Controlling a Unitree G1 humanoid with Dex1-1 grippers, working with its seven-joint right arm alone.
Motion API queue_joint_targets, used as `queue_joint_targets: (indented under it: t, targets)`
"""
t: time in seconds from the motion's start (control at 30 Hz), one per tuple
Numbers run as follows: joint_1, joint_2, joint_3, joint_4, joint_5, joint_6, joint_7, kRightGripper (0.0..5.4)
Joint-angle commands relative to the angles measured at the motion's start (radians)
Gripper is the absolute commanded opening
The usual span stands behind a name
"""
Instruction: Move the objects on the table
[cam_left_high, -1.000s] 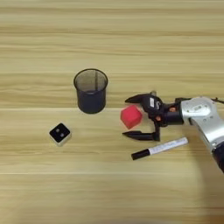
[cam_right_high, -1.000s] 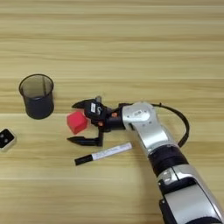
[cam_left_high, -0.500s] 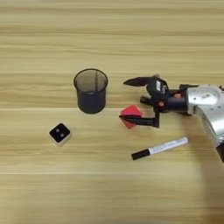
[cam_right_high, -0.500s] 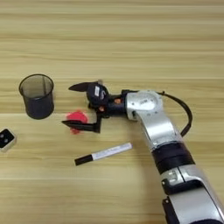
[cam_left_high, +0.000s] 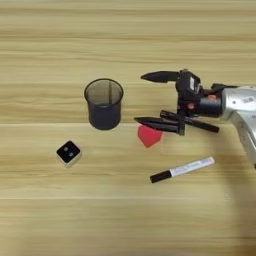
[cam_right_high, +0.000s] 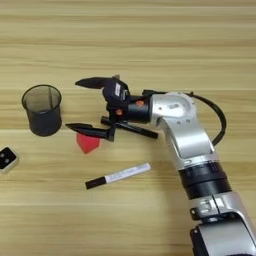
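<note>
1. Since a second ago, the right gripper (cam_left_high: 150, 99) has swung from straddling the red cube (cam_left_high: 149, 136) to a spot above it. The cube, earlier between the fingers, now lies free on the table (cam_left_high: 125, 30), just under the lower fingertip. The cup, white cube and pen have not moved.

2. Left eye view: the gripper reaches in from 3 o'clock, its two black fingers spread wide and holding nothing. The upper finger (cam_left_high: 160, 76) points toward 9 o'clock; the lower finger (cam_left_high: 155, 123) runs just above the red cube. Whether that finger touches the cube cannot be told. A black mesh cup (cam_left_high: 104, 103) stands upright at 9 o'clock from the gripper, close beside the fingertips but apart from them. The white cube (cam_left_high: 69, 152) with its black two-dotted face up lies at 7 o'clock from the cup. The pen (cam_left_high: 182, 169), white-barrelled with a black cap, lies slanted at 5 o'clock from the red cube, clear of it.

3. Right eye view: the silver forearm (cam_right_high: 182, 127) rises from the bottom right edge and bends toward 9 o'clock. The gripper's fingers stand wide apart, the red cube directly below the lower one. The mesh cup sits at far left; the white cube is at the left edge.
</note>
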Motion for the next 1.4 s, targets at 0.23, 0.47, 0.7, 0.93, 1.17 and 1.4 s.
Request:
queue_joint_targets:
  t: [0.23,0.47,0.7,0.93,1.17,1.4]
  targets:
    - [-0.069,-0.015,-0.044,-0.137,0.063,0.032,-0.055,5.37]
    - [-0.065,0.018,-0.006,-0.205,0.083,0.075,-0.065,5.37]
    - [-0.061,0.054,0.062,-0.259,0.077,0.108,-0.068,5.37]
    - [-0.066,0.095,0.155,-0.280,0.061,0.134,-0.066,5.37]
    - [-0.094,0.163,0.236,-0.253,0.036,0.147,-0.088,5.37]
    - [-0.108,0.234,0.313,-0.208,-0.012,0.164,-0.120,5.37]
